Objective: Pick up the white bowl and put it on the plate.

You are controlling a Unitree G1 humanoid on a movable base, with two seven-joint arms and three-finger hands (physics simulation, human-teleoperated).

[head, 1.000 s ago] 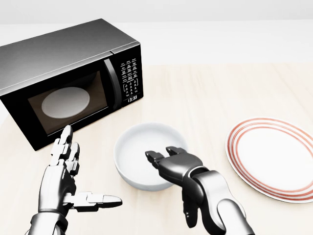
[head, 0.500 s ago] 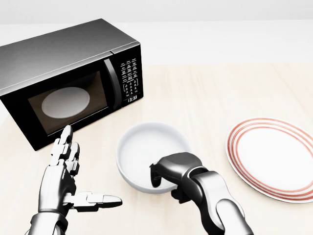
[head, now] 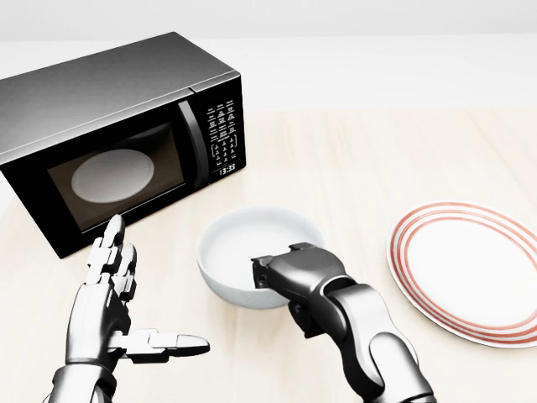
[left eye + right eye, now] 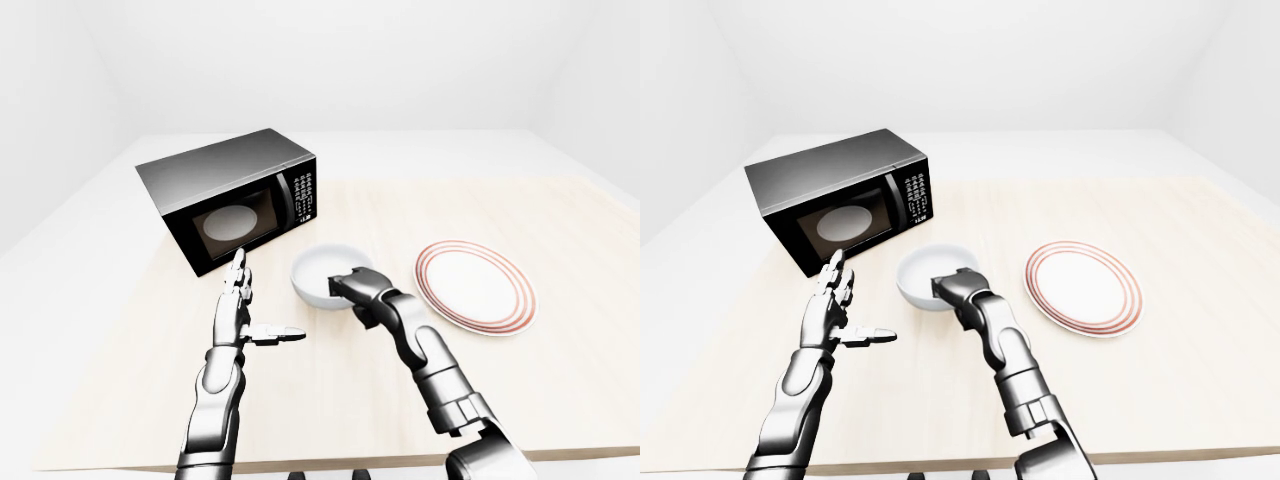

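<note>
At the far left of the head view, the microwave (image 3: 117,138) is sitting on the pale wooden counter (image 3: 377,159), its door facing the camera and a pale round turntable showing through the dark glass. Its keypad and lit clock are lying along the right edge of its face.

Below the microwave, the left hand (image 3: 113,306) is hovering over bare counter with its fingers spread: two are pointing up toward the microwave and the thumb is sticking out to the right. It is holding nothing and is staying apart from the bowl.

Near the middle of the view, the bowl (image 3: 252,252) is being lifted off the counter at a tilt by the right hand, between the microwave and the plate and touching neither. Nothing is showing inside it.

The right hand (image 3: 289,273) is reaching in from the bottom of the view, its dark forearm angling up and left. It is sitting at the bowl's lower right rim, fingers curled over the edge and into the bowl, with the bulk of the hand outside the wall. The fingers are appearing to pinch the rim, though the underside of the grip is hidden by the hand itself.

At the right, the plate (image 3: 466,269) with its red rings is lying flat on the counter, well apart from the bowl and hand.
</note>
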